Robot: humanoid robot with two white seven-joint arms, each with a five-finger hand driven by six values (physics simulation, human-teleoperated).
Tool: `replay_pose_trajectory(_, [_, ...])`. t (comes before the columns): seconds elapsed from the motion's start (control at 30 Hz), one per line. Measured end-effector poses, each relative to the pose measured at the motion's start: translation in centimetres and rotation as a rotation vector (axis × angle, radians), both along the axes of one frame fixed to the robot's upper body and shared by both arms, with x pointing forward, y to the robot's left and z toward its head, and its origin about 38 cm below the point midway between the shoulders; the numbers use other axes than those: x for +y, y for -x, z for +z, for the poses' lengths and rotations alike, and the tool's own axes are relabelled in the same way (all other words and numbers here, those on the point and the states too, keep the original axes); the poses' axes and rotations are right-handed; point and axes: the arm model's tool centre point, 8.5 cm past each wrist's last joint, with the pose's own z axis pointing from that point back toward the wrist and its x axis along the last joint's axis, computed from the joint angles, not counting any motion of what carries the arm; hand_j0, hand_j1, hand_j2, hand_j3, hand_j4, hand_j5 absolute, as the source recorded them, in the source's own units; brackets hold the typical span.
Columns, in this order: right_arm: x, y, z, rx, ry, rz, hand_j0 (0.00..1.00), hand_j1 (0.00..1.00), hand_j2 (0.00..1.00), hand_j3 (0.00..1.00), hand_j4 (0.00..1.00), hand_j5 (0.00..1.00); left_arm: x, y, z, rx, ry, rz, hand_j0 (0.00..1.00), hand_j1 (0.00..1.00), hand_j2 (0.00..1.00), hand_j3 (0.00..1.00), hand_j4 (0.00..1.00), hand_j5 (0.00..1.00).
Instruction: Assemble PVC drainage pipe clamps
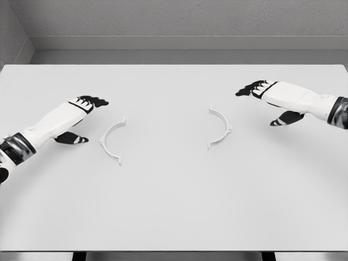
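Two white half-ring clamp pieces lie flat on the white table (174, 206), apart from each other. The left clamp half (110, 139) curves with its opening toward the right. Facing it, the right clamp half (221, 128) opens toward the left. My left hand (87, 111) hovers just left of the left half, fingers spread, holding nothing. My right hand (261, 95) hangs to the right of and slightly beyond the right half, also spread and empty. Neither hand touches a clamp piece.
A grey wall runs behind the table's far edge (174, 64). The table's near edge (174, 251) lies at the bottom of the view.
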Motion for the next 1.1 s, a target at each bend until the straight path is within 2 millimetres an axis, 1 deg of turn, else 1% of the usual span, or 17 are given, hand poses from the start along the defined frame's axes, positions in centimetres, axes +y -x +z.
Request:
replay_pose_trajectory(0.1, [1.4,-0.3,-0.4,-0.002,-0.023,0.015,1.0,1.0,1.0,1.0,1.0,1.0,-0.4,0.0,-0.2,0.004,0.002,-0.007,1.0,1.0,1.0,1.0,1.0,1.0])
replay_pose_trajectory(0.17, [2.3,-1.0,-0.2,-0.015,-0.036,0.018,1.0,1.0,1.0,1.0,1.0,1.0,-0.6,0.0,-0.3,0.006,0.006,-0.01,1.0,1.0,1.0,1.0,1.0,1.0])
replay_pose_trajectory(0.23, [3.2,-1.9,-0.4,-0.011,-0.049,0.018,1.0,1.0,1.0,1.0,1.0,1.0,-0.9,0.0,-0.4,0.005,0.004,-0.013,1.0,1.0,1.0,1.0,1.0,1.0])
replay_pose_trajectory(0.27, [3.6,-2.3,-0.7,-0.003,-0.056,0.017,1.0,1.0,1.0,1.0,1.0,1.0,-1.1,0.0,-0.5,0.005,0.004,-0.014,1.0,1.0,1.0,1.0,1.0,1.0])
replay_pose_trajectory(0.3, [3.9,-2.5,-1.4,0.015,-0.061,0.014,1.0,1.0,1.0,1.0,1.0,1.0,-1.2,-0.1,-0.6,0.005,0.005,-0.016,1.0,1.0,1.0,1.0,1.0,1.0])
replay_pose_trajectory(0.43, [4.5,-2.9,-3.2,0.06,-0.074,0.003,1.0,1.0,1.0,1.0,1.0,1.0,-1.6,0.0,-0.7,0.006,0.006,-0.021,1.0,1.0,1.0,1.0,1.0,1.0])
replay_pose_trajectory(0.57, [5.4,-3.6,-3.9,0.081,-0.093,-0.002,1.0,1.0,1.0,1.0,1.0,1.0,-2.0,-0.1,-0.7,0.002,0.012,-0.026,1.0,1.0,1.0,1.0,1.0,1.0])
replay_pose_trajectory(0.7, [5.7,-3.7,-4.6,0.099,-0.104,-0.009,1.0,1.0,1.0,1.0,1.0,1.0,-2.6,-0.2,-0.8,-0.003,0.016,-0.033,1.0,1.0,1.0,1.0,1.0,1.0])
replay_pose_trajectory(0.9, [5.3,-4.3,-4.9,0.115,-0.108,-0.034,1.0,1.0,1.0,1.0,1.0,1.0,-3.2,0.0,-0.6,-0.011,0.022,-0.045,1.0,1.0,1.0,1.0,1.0,1.0])
replay_pose_trajectory(1.1, [5.6,-4.5,-5.7,0.14,-0.119,-0.054,1.0,1.0,1.0,1.0,1.0,1.0,-3.8,0.0,-0.3,-0.022,0.03,-0.057,1.0,1.0,1.0,1.0,1.0,1.0])
